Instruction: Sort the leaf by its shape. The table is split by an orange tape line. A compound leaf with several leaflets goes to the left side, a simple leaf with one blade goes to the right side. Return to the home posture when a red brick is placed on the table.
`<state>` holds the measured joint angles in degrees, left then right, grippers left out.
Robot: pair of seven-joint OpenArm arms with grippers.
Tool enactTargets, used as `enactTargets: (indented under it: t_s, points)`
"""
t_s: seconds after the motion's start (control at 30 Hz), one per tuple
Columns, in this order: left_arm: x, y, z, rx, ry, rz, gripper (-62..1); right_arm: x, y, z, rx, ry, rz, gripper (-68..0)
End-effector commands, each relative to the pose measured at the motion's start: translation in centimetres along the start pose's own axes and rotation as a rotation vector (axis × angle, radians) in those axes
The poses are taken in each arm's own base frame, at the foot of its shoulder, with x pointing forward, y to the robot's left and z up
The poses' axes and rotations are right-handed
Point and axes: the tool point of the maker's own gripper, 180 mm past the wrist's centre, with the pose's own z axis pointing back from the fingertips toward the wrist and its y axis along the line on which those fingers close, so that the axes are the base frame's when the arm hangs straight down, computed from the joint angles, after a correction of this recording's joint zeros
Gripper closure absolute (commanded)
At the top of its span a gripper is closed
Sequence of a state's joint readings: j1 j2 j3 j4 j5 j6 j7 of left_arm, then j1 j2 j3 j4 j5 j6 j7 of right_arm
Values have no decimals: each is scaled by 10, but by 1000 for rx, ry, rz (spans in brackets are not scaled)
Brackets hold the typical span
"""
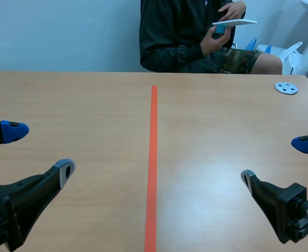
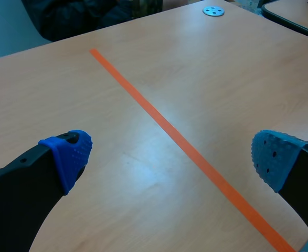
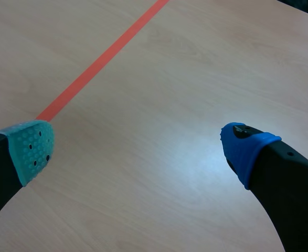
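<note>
No leaf lies on the table. An orange tape line (image 1: 153,163) runs down the table's middle, and it also shows in the left wrist view as the tape line (image 2: 169,131) and in the right wrist view as the tape line (image 3: 98,63). My left gripper (image 1: 38,152) rests low at the near left, open, with nothing between its fingers (image 2: 67,157). My right gripper (image 1: 279,160) sits low at the near right, also open and empty, one of its fingers (image 3: 245,147) over bare wood. Across the table a person holds a flat white card (image 1: 234,22) in both hands.
A small grey disc with holes (image 1: 286,87) lies near the table's far right edge; the same disc (image 2: 213,10) shows far ahead in the left wrist view. The person (image 1: 190,37) sits at the far side. White equipment (image 1: 300,50) stands behind the far right corner.
</note>
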<state>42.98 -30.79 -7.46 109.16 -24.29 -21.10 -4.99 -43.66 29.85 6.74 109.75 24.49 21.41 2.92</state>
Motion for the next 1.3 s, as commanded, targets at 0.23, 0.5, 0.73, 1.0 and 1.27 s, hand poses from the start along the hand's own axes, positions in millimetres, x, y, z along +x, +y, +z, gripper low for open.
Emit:
enactTargets:
  t_s: [0.23, 0.5, 0.73, 1.0, 1.27]
  points:
    - [10, -4, -2, -8, -40, 7, -623, 9, -3, -2, -8, -31, 8, -679]
    - [10, -4, -2, -8, -40, 7, -623, 9, -3, -2, -8, -31, 8, -679]
    - [10, -4, -2, -8, -40, 7, -623, 9, -3, -2, -8, -31, 8, -679]
    - [10, -4, -2, -8, -40, 7, -623, 9, -3, -2, -9, -31, 8, -679]
    - [10, -4, -2, -8, -40, 7, -623, 7, -5, -2, -19, -22, 28, -679]
